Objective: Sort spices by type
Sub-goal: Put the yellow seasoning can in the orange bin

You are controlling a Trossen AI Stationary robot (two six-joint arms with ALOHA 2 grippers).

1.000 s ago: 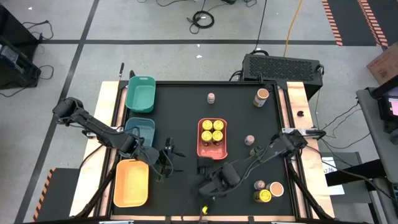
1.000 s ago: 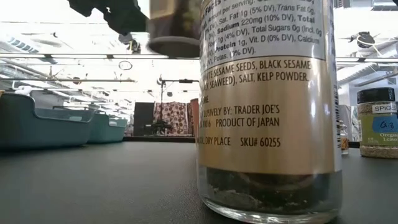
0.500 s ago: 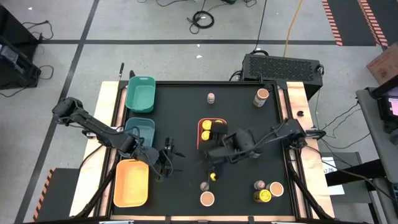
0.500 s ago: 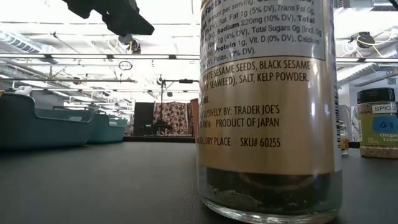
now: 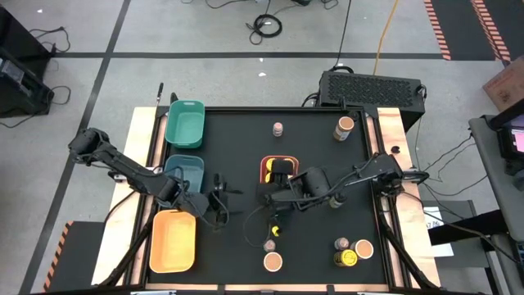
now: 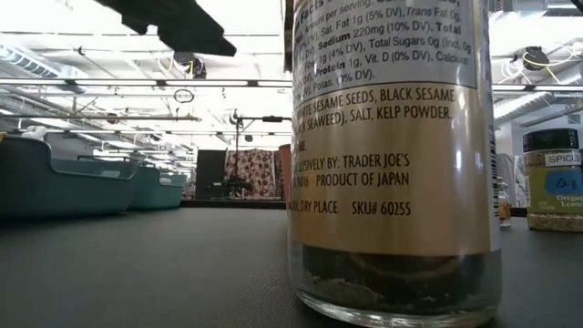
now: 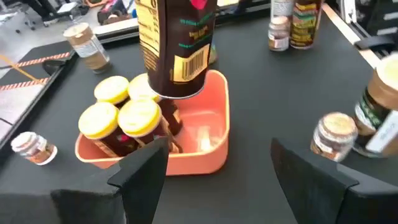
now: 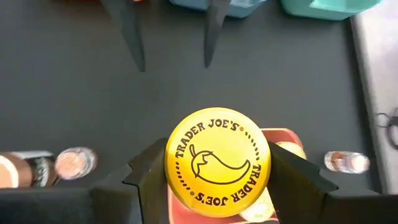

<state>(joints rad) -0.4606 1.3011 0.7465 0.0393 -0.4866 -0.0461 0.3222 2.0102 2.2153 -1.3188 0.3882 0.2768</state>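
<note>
My right gripper (image 5: 274, 192) is shut on a dark jar with a yellow lid (image 8: 217, 162) and hovers over the coral tray (image 7: 211, 149). In the left wrist view this jar (image 7: 177, 50) hangs above four other yellow-lidded jars (image 7: 118, 112) standing in the tray. My left gripper (image 5: 217, 201) is open, left of the tray, with nothing between its fingers (image 7: 146, 168). More jars stand on the table: a yellow-lidded one (image 5: 277, 230), a small one (image 5: 268, 244) and a tan-lidded one (image 5: 272, 261) near the front edge. My right gripper pinches the yellow-lidded jar just under its lid (image 8: 217, 162), one finger (image 8: 146, 180) on each side, coming from above and pointing down. The jar is upright and lifted clear, with its base (image 7: 180, 93) above the coral tray.
Green (image 5: 184, 123), teal (image 5: 184, 170) and yellow (image 5: 173, 240) trays line the left side. Jars stand at the far edge (image 5: 278, 128) (image 5: 345, 124) and in a cluster at the near right (image 5: 352, 250). A tall labelled jar (image 6: 392, 164) fills the low view.
My right gripper has carried the yellow-lidded jar from near the table's front edge toward the far side, lifted clear, and now holds it over the coral tray. It left the jars at the front edge uncovered. My left arm has kept still.
</note>
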